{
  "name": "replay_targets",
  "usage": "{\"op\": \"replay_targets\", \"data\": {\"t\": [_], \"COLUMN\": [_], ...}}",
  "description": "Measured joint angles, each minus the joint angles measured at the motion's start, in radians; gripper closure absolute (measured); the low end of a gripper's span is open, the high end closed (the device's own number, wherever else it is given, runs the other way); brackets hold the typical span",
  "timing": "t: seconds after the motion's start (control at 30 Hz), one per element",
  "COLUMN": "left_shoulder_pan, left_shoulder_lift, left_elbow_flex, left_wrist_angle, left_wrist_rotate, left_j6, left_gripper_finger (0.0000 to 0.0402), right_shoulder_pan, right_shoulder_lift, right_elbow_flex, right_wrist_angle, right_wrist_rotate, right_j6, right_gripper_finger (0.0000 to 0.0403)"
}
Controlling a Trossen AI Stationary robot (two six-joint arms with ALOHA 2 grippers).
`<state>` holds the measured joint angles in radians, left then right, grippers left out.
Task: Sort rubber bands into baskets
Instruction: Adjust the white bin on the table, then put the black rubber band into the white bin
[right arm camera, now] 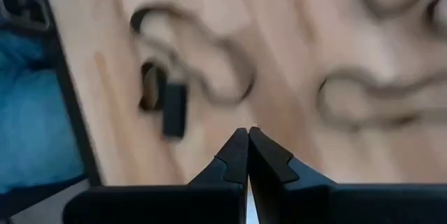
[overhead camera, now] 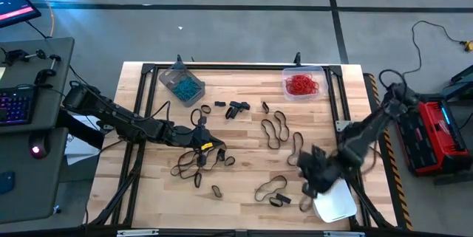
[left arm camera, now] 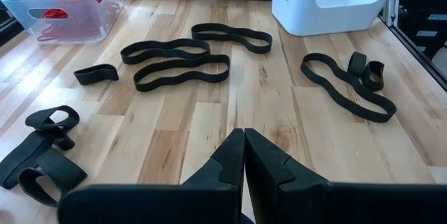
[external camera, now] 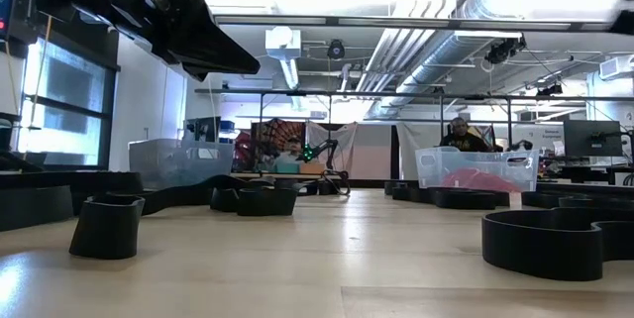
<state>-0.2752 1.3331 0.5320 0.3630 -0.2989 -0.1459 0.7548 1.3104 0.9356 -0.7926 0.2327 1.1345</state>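
Observation:
Black rubber bands [overhead camera: 277, 130] lie loose all over the wooden table, singly and in small heaps [overhead camera: 194, 160]. A clear basket [overhead camera: 181, 83] with teal bands stands at the far left. Another clear basket [overhead camera: 303, 83] with red bands stands at the far right. A white basket [overhead camera: 334, 201] sits at the near right edge. My left gripper [left arm camera: 244, 147] hovers shut and bare over the left-middle of the table [overhead camera: 203, 142]. My right gripper [right arm camera: 248, 147] is shut with nothing between its fingers, above black bands [right arm camera: 195, 49] beside the white basket [overhead camera: 310, 174].
A black metal frame [overhead camera: 244, 66] runs round the table's edges. In the left wrist view, long black bands [left arm camera: 174, 63] and the white basket [left arm camera: 328, 4] lie ahead, with bare wood between. Off the table stand a keyboard desk [overhead camera: 29, 89] on the left and a red case [overhead camera: 436, 134] on the right.

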Motion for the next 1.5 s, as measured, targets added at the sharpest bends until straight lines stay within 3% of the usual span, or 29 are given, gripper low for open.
{"op": "replay_targets", "data": {"t": [0.2,0.4,0.87,1.1,1.27,1.5], "left_shoulder_pan": [0.000,0.000,0.000,0.000,0.000,0.067], "left_shoulder_lift": [0.000,0.000,0.000,0.000,-0.010,-0.025], "left_elbow_flex": [0.000,0.000,0.000,0.000,0.000,0.000], "left_wrist_angle": [0.000,0.000,0.000,0.000,0.003,-0.014], "left_wrist_rotate": [0.000,0.000,-0.005,-0.056,-0.082,-0.051], "left_j6": [0.005,0.000,-0.008,-0.013,-0.039,-0.079], "left_gripper_finger": [0.0398,0.0398,0.0398,0.0398,0.0400,0.0401], "right_shoulder_pan": [0.117,0.113,0.087,0.087,0.088,0.040], "right_shoulder_lift": [0.074,0.172,0.208,0.208,0.208,0.207], "right_elbow_flex": [0.000,0.000,0.000,0.003,0.080,0.171], "right_wrist_angle": [-0.049,-0.163,-0.145,-0.127,-0.209,-0.274], "right_wrist_rotate": [-0.019,-0.097,0.002,0.016,-0.004,0.089], "right_j6": [0.236,0.294,0.208,0.165,0.149,0.000], "right_gripper_finger": [0.0403,0.0403,0.0403,0.0403,0.0403,0.0403]}}
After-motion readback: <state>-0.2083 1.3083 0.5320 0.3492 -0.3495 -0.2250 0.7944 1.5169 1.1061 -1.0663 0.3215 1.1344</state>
